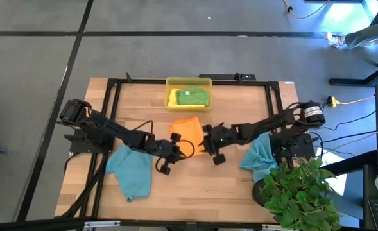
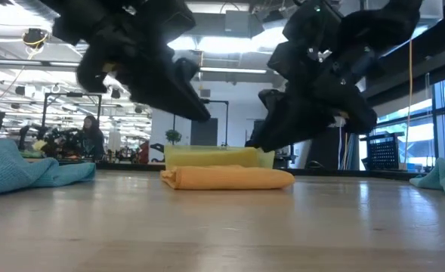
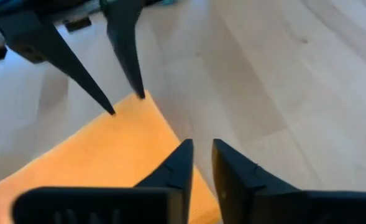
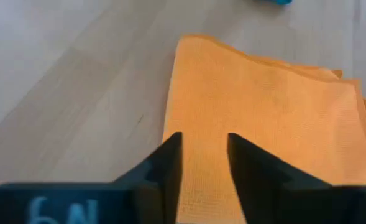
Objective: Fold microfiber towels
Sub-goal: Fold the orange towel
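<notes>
Hovering over folded orange towel (image 1: 187,130) | left gripper (image 3: 201,163), right gripper (image 4: 204,155): jaws parted, empty | soft, limp; pinch corners.

Orange towel (image 4: 263,124) is soft cloth with a fine woven grain, matt, folded in layers on the table (image 1: 195,186), which is pale wood with visible grain and a smooth satin finish. Teal towels (image 1: 132,172) (image 1: 260,157) look like fluffy matt cloth lying crumpled, while the green towel (image 1: 192,96) and a yellow towel (image 1: 173,97) sit in the tray (image 1: 189,81) of translucent yellow plastic. Fingers (image 3: 176,168) of the left gripper (image 3: 198,163) and of the right gripper (image 4: 202,158) are dark matt plastic, smooth-faced.
</notes>
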{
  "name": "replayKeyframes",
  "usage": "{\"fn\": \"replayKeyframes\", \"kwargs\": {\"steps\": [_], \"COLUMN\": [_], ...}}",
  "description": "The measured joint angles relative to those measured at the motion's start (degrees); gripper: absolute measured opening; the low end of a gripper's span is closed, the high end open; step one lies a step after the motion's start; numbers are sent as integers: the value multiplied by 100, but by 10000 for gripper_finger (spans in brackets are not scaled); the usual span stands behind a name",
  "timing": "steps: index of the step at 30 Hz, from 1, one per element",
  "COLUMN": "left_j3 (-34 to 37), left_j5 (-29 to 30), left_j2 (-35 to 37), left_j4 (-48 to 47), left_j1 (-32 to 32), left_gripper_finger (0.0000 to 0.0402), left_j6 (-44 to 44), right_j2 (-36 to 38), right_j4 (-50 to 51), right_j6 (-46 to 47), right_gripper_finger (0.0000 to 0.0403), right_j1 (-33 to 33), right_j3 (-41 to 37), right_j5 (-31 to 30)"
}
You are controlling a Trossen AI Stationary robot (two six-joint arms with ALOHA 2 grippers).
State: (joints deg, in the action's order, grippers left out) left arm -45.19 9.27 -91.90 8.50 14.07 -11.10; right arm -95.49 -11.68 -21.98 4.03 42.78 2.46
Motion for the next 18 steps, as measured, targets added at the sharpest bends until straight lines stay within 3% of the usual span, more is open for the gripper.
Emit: {"fn": "replayKeyframes", "kwargs": {"steps": [4,9,14,18], "left_j3": [0,-4,-4,-4], "left_j5": [484,506,488,502], "left_j2": [-35,-243,-348,-348], "left_j4": [-86,-343,-402,-415], "left_j1": [185,187,221,244], "left_gripper_finger": [94,119,134,152], "left_j6": [3,1,-90,-147], "right_j2": [1,1,1,1], "right_j4": [117,646,1032,1248], "right_j6": [-86,-264,-229,-225], "right_gripper_finger": [189,246,267,268], "right_j1": [246,390,613,803], "right_j3": [2,2,2,2], "right_j5": [-372,-756,-835,-1247]}}
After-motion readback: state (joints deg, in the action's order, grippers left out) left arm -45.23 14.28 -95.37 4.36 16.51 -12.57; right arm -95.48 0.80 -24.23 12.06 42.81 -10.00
